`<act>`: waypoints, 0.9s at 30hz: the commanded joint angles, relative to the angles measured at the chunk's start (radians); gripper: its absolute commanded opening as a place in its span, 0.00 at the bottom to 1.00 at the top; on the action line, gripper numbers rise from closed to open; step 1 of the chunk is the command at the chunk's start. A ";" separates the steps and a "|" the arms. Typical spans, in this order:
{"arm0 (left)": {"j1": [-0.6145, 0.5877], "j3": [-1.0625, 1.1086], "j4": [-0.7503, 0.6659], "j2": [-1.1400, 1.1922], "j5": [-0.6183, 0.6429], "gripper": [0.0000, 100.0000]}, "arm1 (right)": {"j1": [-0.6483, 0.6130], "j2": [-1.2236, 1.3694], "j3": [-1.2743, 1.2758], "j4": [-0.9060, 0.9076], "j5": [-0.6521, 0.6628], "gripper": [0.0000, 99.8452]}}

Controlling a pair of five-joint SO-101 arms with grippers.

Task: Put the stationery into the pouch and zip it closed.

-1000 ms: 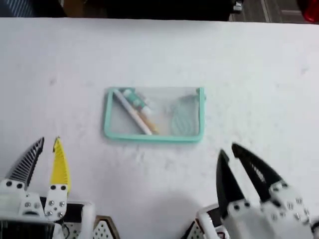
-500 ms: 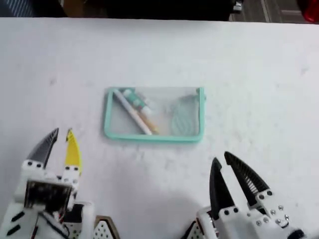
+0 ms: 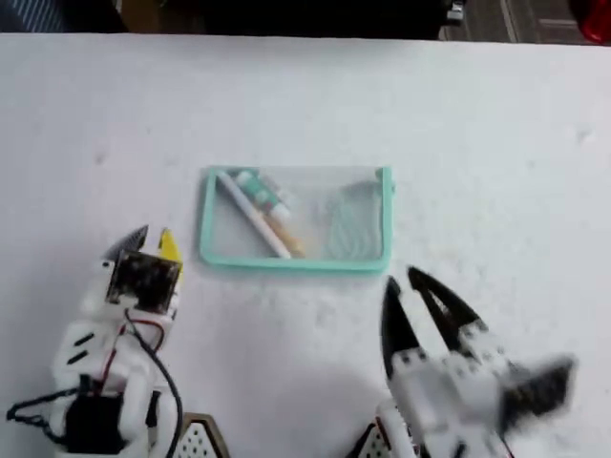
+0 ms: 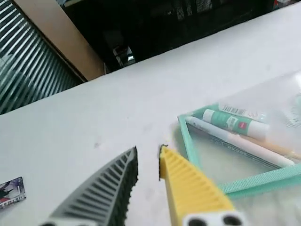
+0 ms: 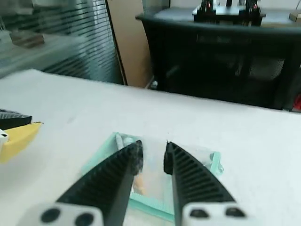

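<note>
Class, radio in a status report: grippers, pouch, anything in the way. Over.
Left gripper jaws open, empty, at left corner of pouch. Right gripper jaws open, empty, before its near edge. Glue stick and pens inside; zip state unclear. Nothing in the way.

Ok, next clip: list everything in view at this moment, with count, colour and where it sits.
pouch: one, clear with mint-green edging, flat mid-table.
glue stick: one, white and green, inside the pouch's left half.
pen: one, white, slanted inside the pouch beside the glue stick.
orange stick: one, inside the pouch against the pen; kind unclear.
mint-green item: one, inside the pouch's right half; kind unclear.
small card: one, printed, on the table apart from the pouch.
table: one, white.
left gripper: one yellow finger, one grey, narrowly open, beside the pouch's left end.
right gripper: black fingers, narrowly open, by the pouch's near right corner.
</note>
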 commanded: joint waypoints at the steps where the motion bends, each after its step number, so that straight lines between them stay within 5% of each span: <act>1: 0.008 0.083 -0.081 0.005 -0.005 0.11 | 0.053 0.012 0.178 -0.147 0.011 0.07; 12: 0.008 0.370 -0.241 0.005 -0.003 0.11 | 0.338 0.012 0.749 -0.613 0.011 0.07; 18: 0.008 0.388 -0.213 0.005 -0.003 0.11 | 0.338 0.022 0.925 -0.664 0.009 0.07; 27: 0.008 0.388 -0.026 0.005 0.075 0.11 | 0.344 0.025 0.924 -0.507 0.009 0.07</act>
